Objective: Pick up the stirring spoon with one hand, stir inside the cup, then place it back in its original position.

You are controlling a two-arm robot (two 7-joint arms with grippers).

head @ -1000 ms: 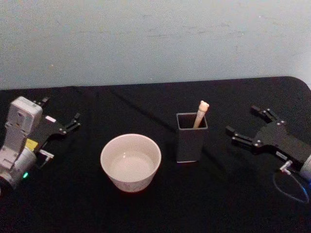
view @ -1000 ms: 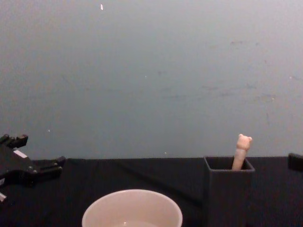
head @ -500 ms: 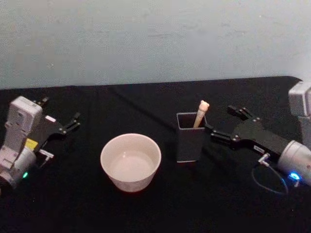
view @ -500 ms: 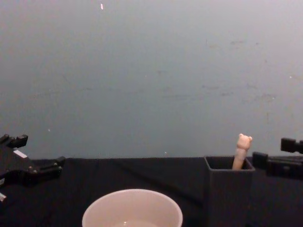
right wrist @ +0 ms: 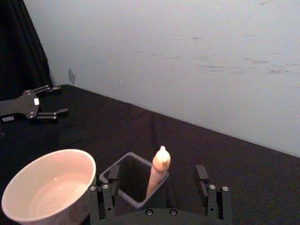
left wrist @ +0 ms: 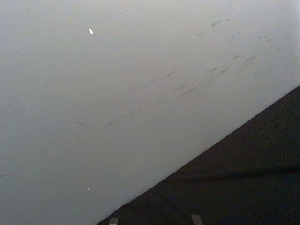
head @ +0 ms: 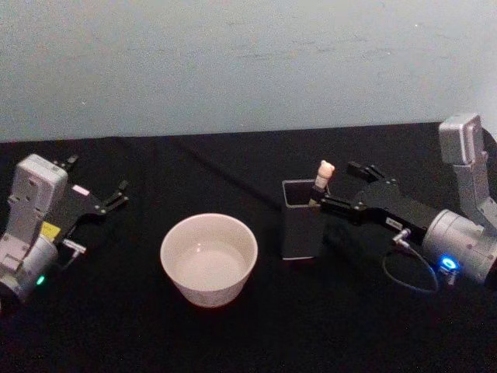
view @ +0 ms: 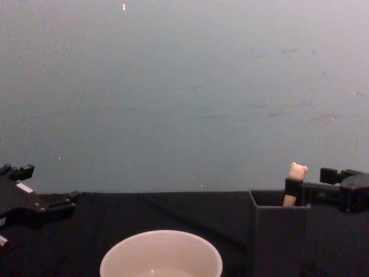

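- The stirring spoon (head: 324,172) stands in a dark grey square holder (head: 303,229). The holder is in the middle of the table, a bit to the right.
- Just the beige handle with its little bear head sticks out, at the far right corner of the holder. The handle leans a little. The bowl of the spoon is hidden inside the holder.
- The right gripper (head: 338,185) reaches in from the right, up at the top of the holder.
- In the right wrist view, its two black fingers (right wrist: 112,173) are spread wide. The spoon handle (right wrist: 159,171) is between them, with a gap on each side, so they are not pinching it.
- In the chest view, one finger of the right gripper (view: 311,182) crosses in front of the handle, just under the bear head (view: 297,171).
- The cup (head: 208,259) is wide, round and cream-white. It sits left of the holder and a bit nearer. The two are close but not touching.
- The left gripper (head: 97,176) rests far off on the left side of the table, well away from the cup. Its fingers are spread too, and it holds nothing.
- A thin blue cable (head: 404,276) loops down from the right arm onto the black table (head: 233,334).
- A plain pale blue-grey wall (head: 233,62) is behind the table.
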